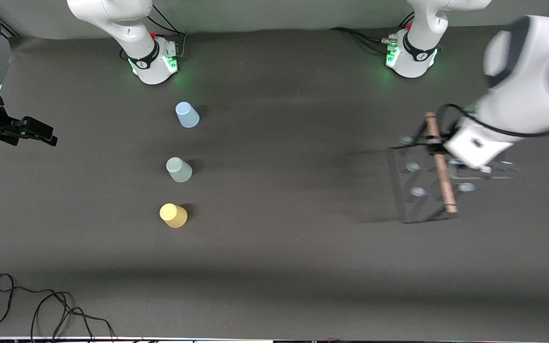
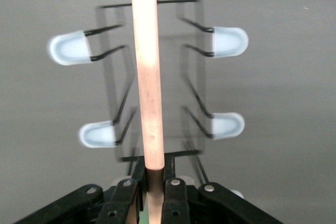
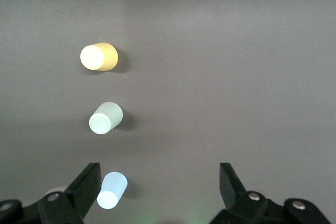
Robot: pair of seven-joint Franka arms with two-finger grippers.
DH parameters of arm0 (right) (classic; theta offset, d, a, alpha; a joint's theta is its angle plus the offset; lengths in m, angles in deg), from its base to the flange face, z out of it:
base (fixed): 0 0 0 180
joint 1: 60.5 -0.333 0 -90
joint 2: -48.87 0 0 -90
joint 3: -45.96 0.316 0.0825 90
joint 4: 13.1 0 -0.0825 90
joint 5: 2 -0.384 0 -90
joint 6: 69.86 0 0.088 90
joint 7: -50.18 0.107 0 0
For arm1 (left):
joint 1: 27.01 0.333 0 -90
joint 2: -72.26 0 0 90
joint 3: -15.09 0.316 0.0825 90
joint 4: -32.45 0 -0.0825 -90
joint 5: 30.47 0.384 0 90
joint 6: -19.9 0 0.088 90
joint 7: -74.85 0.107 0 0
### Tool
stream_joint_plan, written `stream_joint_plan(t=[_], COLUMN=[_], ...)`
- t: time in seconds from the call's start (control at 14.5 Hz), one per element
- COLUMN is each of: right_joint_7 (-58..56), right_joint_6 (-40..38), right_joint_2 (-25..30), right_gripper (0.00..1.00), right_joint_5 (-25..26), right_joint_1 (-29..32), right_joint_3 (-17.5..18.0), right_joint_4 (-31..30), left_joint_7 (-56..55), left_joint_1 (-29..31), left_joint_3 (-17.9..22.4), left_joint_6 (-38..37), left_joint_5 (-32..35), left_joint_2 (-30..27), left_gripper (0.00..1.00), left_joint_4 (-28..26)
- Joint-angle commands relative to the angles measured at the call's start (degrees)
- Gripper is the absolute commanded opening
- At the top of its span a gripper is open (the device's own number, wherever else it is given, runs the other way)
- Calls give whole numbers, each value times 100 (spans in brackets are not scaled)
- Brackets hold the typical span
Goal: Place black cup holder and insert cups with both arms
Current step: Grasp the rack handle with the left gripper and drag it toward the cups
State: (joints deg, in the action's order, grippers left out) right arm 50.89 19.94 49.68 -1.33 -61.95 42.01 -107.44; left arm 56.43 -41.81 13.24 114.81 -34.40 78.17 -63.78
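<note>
My left gripper (image 1: 439, 148) is shut on the wooden rod handle (image 2: 148, 82) of the black cup holder (image 1: 429, 164) and holds it high above the table at the left arm's end. Its pale blue prong caps (image 2: 229, 41) stick out on both sides of the rod. The light blue cup (image 1: 187, 115), pale green cup (image 1: 179, 169) and yellow cup (image 1: 173, 215) stand in a row, narrow end up, toward the right arm's end. The blue one is farthest from the front camera. My right gripper (image 1: 45, 135) is open and empty, high up at the right arm's end. Its wrist view shows the yellow cup (image 3: 98, 56), green cup (image 3: 105, 118) and blue cup (image 3: 112, 190) below the open right gripper (image 3: 159, 169).
The table (image 1: 293, 143) is covered in dark grey cloth. A loose black cable (image 1: 41, 305) lies near its front edge at the right arm's end. The two green-lit arm bases (image 1: 153, 59) stand along the edge farthest from the front camera.
</note>
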Motion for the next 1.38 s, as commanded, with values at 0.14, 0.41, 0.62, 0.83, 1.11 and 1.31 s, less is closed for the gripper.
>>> stream_joint_plan(t=[0.14,0.41,0.62,0.83,1.11,1.31], right_joint_7=[-97,-98,-98,-98,-98,-10], right_joint_6=[-60,-60,-60,-60,-60,-60], right_joint_2=[15,24,24,24,33,50], right_gripper=[100,100,100,100,100,100], right_joint_5=[65,65,65,65,65,56], right_joint_1=[40,48,57,66,75,40], right_joint_3=[17,17,17,17,17,17], right_joint_4=[39,30,30,30,30,-31], left_joint_7=[-1250,-2199,-2595,-2694,-2720,-2702], left_joint_1=[-1058,-1972,-2448,-2572,-2747,-2958], left_joint_3=[88,35,35,-8,-228,-237], left_joint_6=[115,781,1397,1828,1864,2004], left_joint_5=[-627,-601,-566,-662,-663,-663], left_joint_2=[120,716,1174,1508,1965,1922], left_gripper=[0,0,0,0,0,0], left_joint_4=[86,131,104,192,491,465])
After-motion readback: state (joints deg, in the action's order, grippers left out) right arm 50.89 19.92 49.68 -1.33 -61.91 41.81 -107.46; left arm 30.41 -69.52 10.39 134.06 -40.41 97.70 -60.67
